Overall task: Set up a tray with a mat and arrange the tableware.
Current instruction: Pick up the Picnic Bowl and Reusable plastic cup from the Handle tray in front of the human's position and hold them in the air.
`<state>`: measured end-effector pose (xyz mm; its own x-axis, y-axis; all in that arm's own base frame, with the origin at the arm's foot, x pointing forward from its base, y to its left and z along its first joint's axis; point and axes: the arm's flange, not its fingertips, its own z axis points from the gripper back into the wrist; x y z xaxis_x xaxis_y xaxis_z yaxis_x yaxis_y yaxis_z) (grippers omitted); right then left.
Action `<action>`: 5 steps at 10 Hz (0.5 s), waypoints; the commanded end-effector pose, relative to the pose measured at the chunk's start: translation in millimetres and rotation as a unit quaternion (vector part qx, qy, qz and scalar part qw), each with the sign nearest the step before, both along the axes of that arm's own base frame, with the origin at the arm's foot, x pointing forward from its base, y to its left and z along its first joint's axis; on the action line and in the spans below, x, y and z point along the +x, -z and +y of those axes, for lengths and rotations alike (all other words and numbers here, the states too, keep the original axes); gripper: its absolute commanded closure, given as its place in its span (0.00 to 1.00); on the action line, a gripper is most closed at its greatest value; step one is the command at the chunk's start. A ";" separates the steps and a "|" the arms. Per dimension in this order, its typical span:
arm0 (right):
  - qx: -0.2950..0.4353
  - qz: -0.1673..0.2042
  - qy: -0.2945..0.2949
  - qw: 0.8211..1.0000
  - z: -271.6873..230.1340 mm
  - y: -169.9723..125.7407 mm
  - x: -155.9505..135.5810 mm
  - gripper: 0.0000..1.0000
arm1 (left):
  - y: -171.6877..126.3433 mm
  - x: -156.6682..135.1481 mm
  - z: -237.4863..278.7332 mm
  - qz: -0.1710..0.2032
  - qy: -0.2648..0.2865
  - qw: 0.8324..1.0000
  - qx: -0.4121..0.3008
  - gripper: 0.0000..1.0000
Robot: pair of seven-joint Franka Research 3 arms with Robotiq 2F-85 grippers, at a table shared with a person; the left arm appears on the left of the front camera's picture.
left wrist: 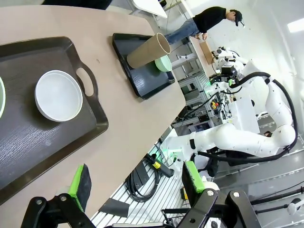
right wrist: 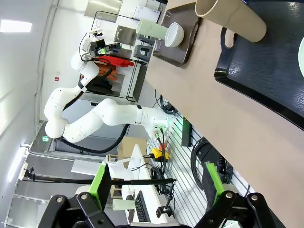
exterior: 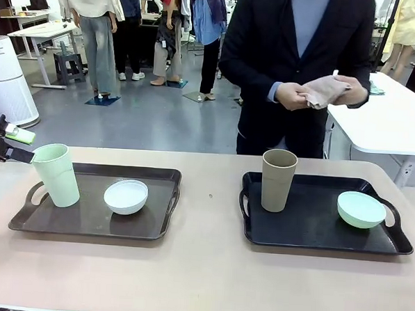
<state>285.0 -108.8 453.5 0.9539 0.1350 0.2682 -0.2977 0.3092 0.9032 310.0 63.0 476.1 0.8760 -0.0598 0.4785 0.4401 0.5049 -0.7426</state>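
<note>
A pale green cup [exterior: 57,175] and a white bowl [exterior: 126,196] stand on the brown tray [exterior: 85,226] at the left. On the black tray [exterior: 308,234] at the right are a taupe cup [exterior: 278,180] and a mint bowl [exterior: 361,209]. Across the table a person holds a folded beige mat [exterior: 326,91] in both hands. My left gripper [exterior: 20,146] hangs open just left of the green cup, well above table height. My right gripper [right wrist: 156,183] is open too, back from the table beside the black tray [right wrist: 266,76].
A white table [exterior: 397,124] stands behind at the right, and several mannequins stand farther back. Bare tabletop [exterior: 209,197] lies between the two trays and along the front edge. The left arm [right wrist: 95,118] shows far off in the right wrist view.
</note>
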 end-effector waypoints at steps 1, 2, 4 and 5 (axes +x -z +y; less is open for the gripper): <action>0.000 -0.005 -0.008 1.000 -0.4 2.7 -3.5 0.00 | 1.5 -0.3 -0.2 -0.015 0.003 1.000 -0.009 0.00; 0.000 -0.005 -0.008 1.000 -0.4 2.7 -3.5 0.00 | 1.5 -0.3 -0.2 -0.015 0.003 1.000 -0.009 0.00; 0.000 -0.005 -0.008 1.000 -0.4 2.7 -3.5 0.00 | 1.5 -0.3 -0.2 -0.015 0.003 1.000 -0.009 0.00; 0.000 -0.005 -0.008 1.000 -0.4 2.7 -3.5 0.00 | 1.5 -0.3 -0.2 -0.015 0.003 1.000 -0.009 0.00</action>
<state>284.9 -108.8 453.5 0.9538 0.1352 0.2682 -0.2977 0.3090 0.9033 310.0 63.1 476.1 0.8759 -0.0596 0.4787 0.4402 0.5048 -0.7425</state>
